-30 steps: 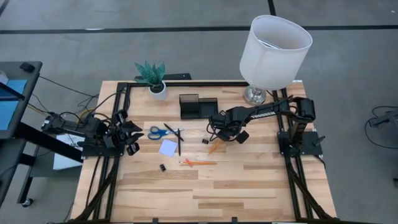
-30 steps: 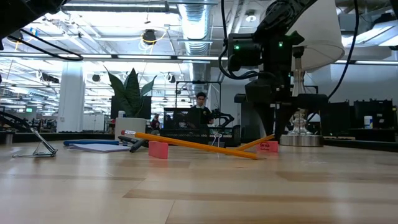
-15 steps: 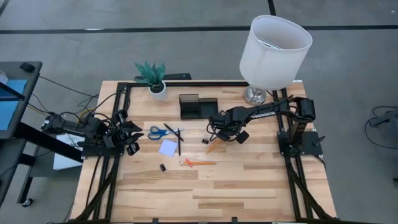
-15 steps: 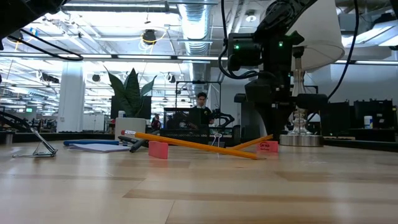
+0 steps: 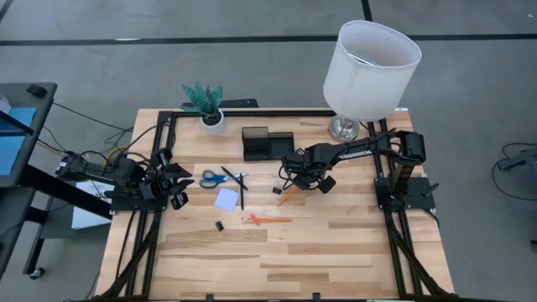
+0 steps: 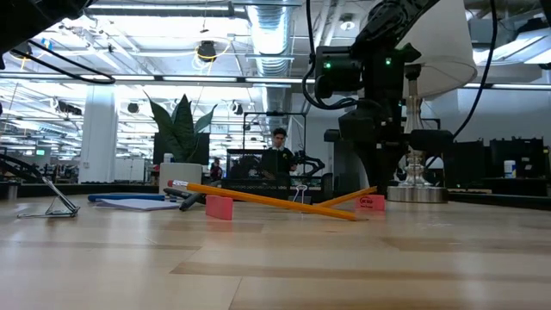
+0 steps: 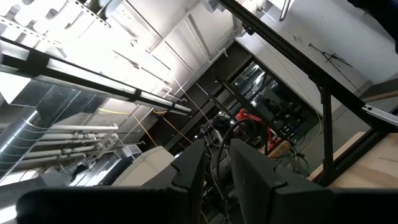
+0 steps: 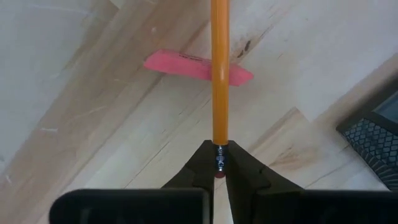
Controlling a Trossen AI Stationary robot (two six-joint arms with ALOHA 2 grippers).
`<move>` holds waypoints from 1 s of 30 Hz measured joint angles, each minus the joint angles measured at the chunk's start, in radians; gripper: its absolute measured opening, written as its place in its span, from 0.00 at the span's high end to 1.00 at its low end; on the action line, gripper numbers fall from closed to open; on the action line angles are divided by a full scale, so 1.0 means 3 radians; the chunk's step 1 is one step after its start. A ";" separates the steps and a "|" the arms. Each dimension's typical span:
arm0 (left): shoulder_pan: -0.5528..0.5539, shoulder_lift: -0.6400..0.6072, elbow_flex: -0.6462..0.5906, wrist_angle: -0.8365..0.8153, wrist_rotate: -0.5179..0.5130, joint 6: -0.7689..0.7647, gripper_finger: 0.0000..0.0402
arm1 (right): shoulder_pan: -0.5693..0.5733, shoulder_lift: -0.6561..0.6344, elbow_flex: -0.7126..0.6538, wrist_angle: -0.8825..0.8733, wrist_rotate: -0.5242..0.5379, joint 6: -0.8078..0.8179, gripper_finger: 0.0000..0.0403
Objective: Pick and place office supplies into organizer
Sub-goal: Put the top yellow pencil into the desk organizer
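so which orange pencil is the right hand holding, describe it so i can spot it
Start at the big white lamp at the table's back right and follow the right arm to its hand. The pencil it grips by the eraser end slants toward the table's front, over a flat pink eraser. The other orange pencil lies flat, farther forward, untouched.

Orange pencil (image 8: 219,74) lies across a pink eraser (image 8: 186,64), near the black organizer (image 5: 267,143).

right end effector (image 8: 219,171) – gripping orange pencil (image 8: 219,74)
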 joint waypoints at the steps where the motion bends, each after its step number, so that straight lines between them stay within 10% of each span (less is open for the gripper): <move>1: 0.0000 0.0000 0.0000 0.0000 -0.0001 0.0001 0.82 | 0.0000 0.0000 0.0000 -0.0002 0.0000 0.0001 0.97; 30: 0.0001 -0.0001 0.0000 0.0001 -0.0001 -0.0002 0.82 | 0.0074 -0.0001 0.0495 -0.0819 0.0399 0.0422 0.98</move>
